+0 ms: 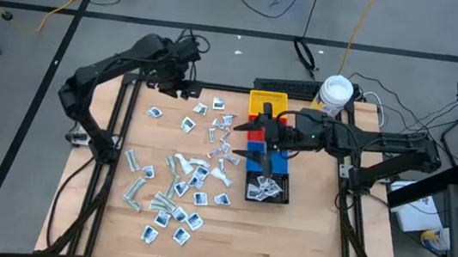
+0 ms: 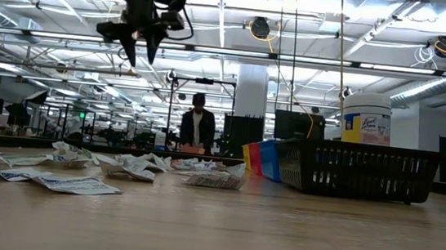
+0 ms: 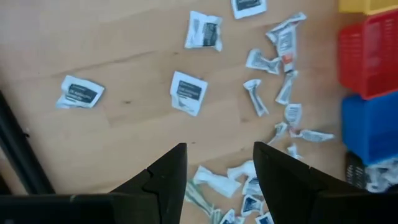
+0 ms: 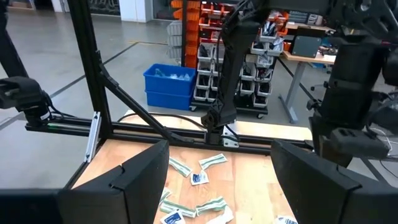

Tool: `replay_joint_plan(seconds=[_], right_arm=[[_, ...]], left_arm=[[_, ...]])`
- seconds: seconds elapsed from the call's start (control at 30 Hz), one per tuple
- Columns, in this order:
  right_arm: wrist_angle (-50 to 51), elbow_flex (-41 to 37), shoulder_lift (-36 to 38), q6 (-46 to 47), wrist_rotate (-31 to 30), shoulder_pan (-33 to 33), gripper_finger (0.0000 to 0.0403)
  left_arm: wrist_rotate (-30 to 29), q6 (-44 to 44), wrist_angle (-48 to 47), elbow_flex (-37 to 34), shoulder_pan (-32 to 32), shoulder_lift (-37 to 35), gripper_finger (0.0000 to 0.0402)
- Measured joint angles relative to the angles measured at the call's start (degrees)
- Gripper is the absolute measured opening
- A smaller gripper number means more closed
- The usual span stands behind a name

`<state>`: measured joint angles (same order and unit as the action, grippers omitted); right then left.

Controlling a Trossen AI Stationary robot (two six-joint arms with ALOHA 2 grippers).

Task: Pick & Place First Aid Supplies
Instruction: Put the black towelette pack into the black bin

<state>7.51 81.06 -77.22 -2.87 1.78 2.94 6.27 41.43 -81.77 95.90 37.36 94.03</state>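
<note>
The first aid supplies point(image 1: 183, 171) lie scattered flat over the wooden table's left and middle: white squares with dark marks point(image 3: 188, 92), pale green long wrappers point(image 1: 137, 189) and crumpled sachets point(image 3: 283, 43). My left gripper point(image 3: 219, 146) hangs open high above the table's far left part point(image 1: 177, 86), pointing down, with nothing between its fingers point(image 2: 136, 47). My right gripper point(image 4: 217, 149) is open and level above the row of bins point(image 1: 257, 128), pointing toward the table's left. It holds nothing.
A row of bins stands right of centre: yellow point(image 1: 266, 105), red point(image 3: 367, 53), blue point(image 3: 373, 127) and a black basket point(image 2: 354, 170) with several packets in it point(image 1: 267, 186). A white jar point(image 1: 335, 92) stands behind them. A person point(image 2: 196, 127) stands far off in the room.
</note>
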Motion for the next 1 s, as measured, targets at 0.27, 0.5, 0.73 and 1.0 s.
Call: replay_joint_plan(seconds=[0.27,0.5,0.73,1.0], right_arm=[[0.42,-0.02,0.38,0.00,-0.07,0.00,0.0279],[0.55,-0.02,0.38,-0.33,-0.07,0.00,0.0279],[0.55,-0.02,0.38,-1.31,-0.07,0.00,0.0279],[0.63,-0.02,0.38,-1.31,-0.07,0.00,0.0279]], left_arm=[[-10.28,-2.09,0.10,-1.16,-2.02,3.32,0.0188],[-12.28,-1.58,9.08,-10.42,-4.17,4.30,0.0188],[-12.29,1.40,21.32,-21.72,-4.77,4.27,0.0188],[-8.44,4.26,34.57,-32.37,-4.98,4.27,0.0188]])
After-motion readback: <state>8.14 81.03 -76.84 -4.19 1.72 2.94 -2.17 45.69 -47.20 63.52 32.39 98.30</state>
